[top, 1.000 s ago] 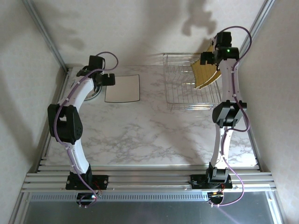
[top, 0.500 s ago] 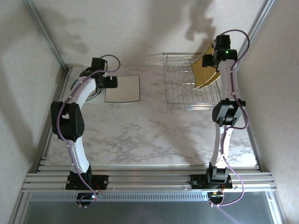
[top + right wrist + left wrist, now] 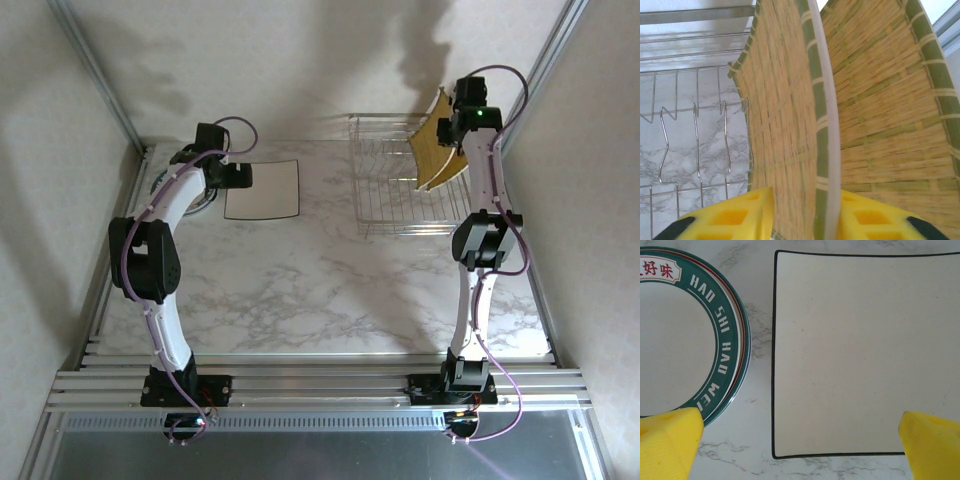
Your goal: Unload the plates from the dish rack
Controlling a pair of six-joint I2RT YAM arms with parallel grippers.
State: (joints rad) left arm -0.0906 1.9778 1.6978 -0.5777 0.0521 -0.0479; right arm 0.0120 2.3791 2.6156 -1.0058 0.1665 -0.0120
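**Right wrist view: pincer nipped onto a mustard plate in the rack**

The right pincer (image 3: 805, 212) has narrowed onto the rim of a mustard plate (image 3: 785, 100), with one yellow pad (image 3: 725, 217) against its left face and the other against its white edge on the right. This plate stands on edge, and its weave-like lines and green border band are plain to see. A second mustard plate (image 3: 880, 100) stands close behind it, leaning the same way. To the left, the rack (image 3: 695, 135) shows bare wire dividers with marble beneath.

From the top external view, the right pincer (image 3: 455, 118) reaches to the far right end of the rack (image 3: 385, 185), at the top edge of the two upright plates.

The left pincer (image 3: 800, 445) is spread wide and holds nothing. It hangs over a white plate (image 3: 850, 350), which is square, dark-edged and flat on the tabletop (image 3: 300, 280). Just beside that plate's left edge, not touching it, lies a round plate (image 3: 670, 330) with a lettered teal rim. Both plates sit at the far left, well apart from the rack.
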